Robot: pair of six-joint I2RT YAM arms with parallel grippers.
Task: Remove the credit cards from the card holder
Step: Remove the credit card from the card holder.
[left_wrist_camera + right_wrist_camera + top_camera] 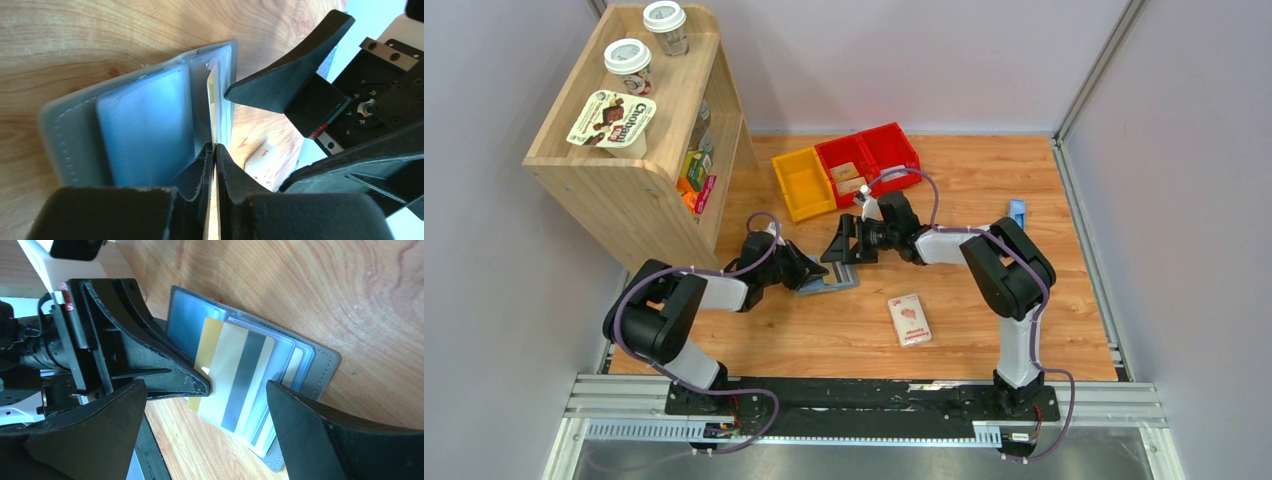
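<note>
Jaws of the left gripper [215, 150] are clamped on the thin edge of one of the credit cards [235, 375]; those of the right gripper [206, 387] stand wide apart, empty, just beside it. Both hang low over the wooden table [984, 330]. On it the card holder [829, 280] lies open, seen from above only as a grey-blue patch. The right wrist view shows the cards fanned, cream and gold with a grey stripe, partly out of the pockets. The left wrist view sees one card edge-on.
</note>
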